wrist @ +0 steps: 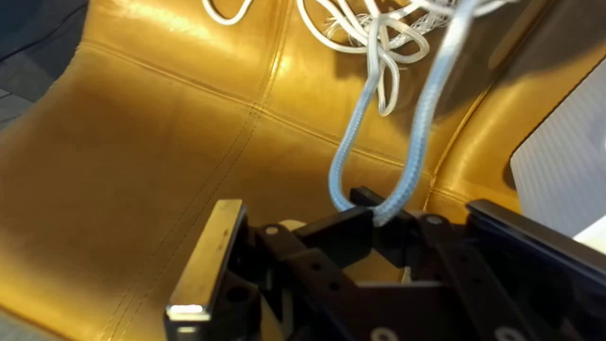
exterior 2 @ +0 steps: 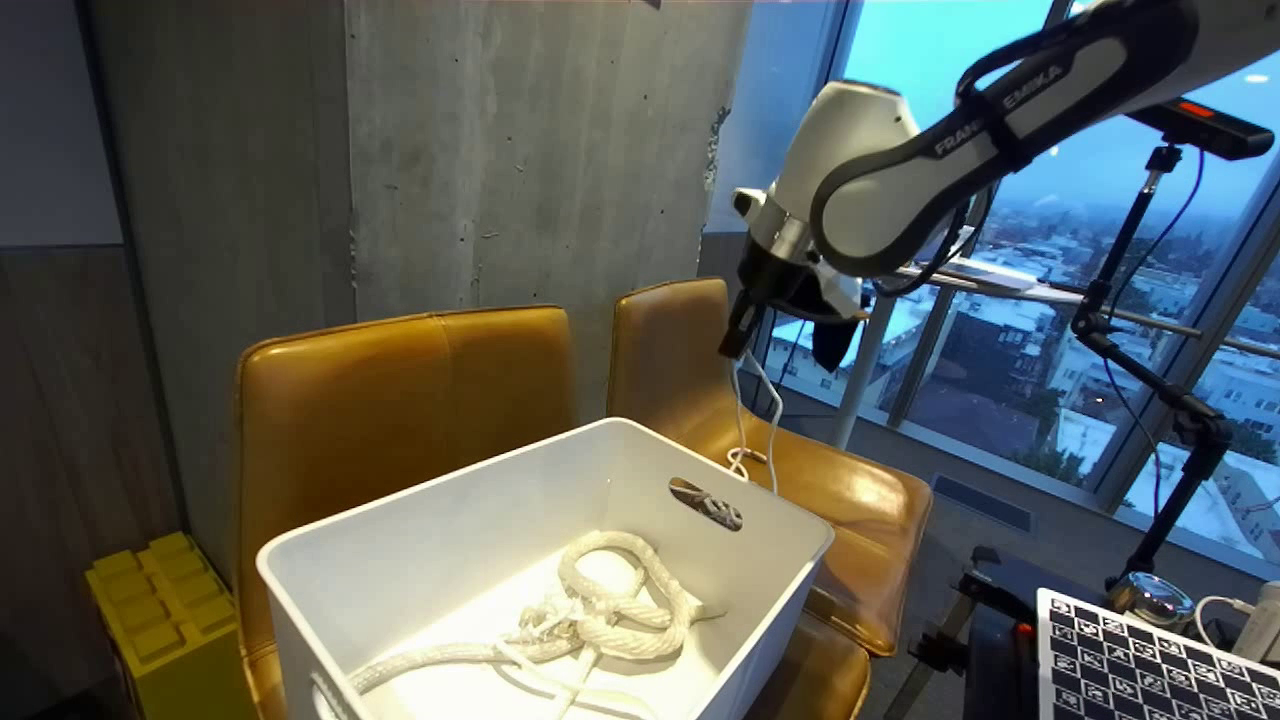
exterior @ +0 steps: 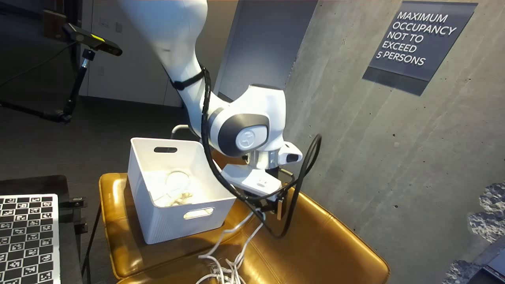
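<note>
White cord (wrist: 419,135) is held in my gripper (wrist: 374,215), jaws closed on the bend of a loop (wrist view), w/ both strands running down to a loose tangle on a tan leather chair (wrist: 180,156). Just beside it, in both ext. views, a white bin (exterior 2: 450,550) w/ handle slots stands on a 2nd chair (exterior 2: 410,390), thicker off-white rope (exterior 2: 630,640) coiled inside. Bkgd, in an ext. view: concrete wall (exterior: 378,150) by the chairs, its sign (exterior: 420,43) giving max. occupancy as 5 persons, w/ B&W patterned board (exterior: 29,240) opp. it.
</note>
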